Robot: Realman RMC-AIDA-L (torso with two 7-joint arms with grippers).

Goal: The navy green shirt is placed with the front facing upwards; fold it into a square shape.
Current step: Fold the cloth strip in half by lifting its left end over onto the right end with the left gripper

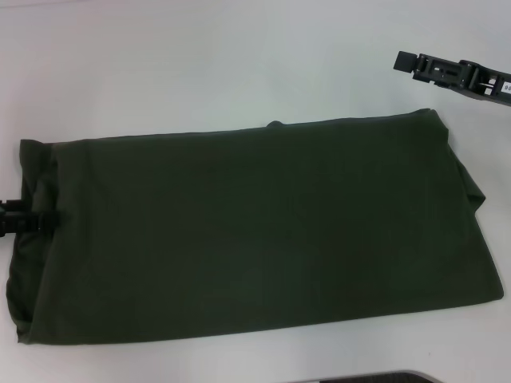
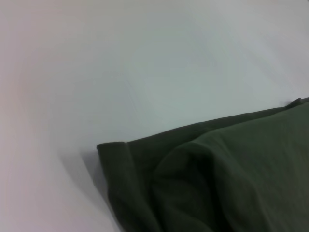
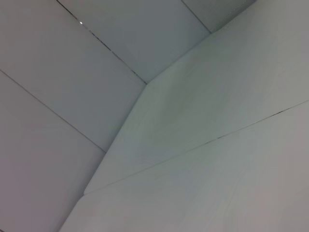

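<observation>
Left gripper point(image 1: 28, 221) looks pinched on the navy green shirt point(image 1: 255, 231) stretching rightward from it as I watch; a weak pinch could slip mid-fold, while right gripper point(image 1: 415, 64) idles beyond it, grip unclear.

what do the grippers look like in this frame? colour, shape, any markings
Both are black. The right gripper tops a blocky, angular black body with a small white label patch near the frame edge. Only a short black ribbed stub of the left gripper shows at the shirt's edge. No cables visible.
</observation>
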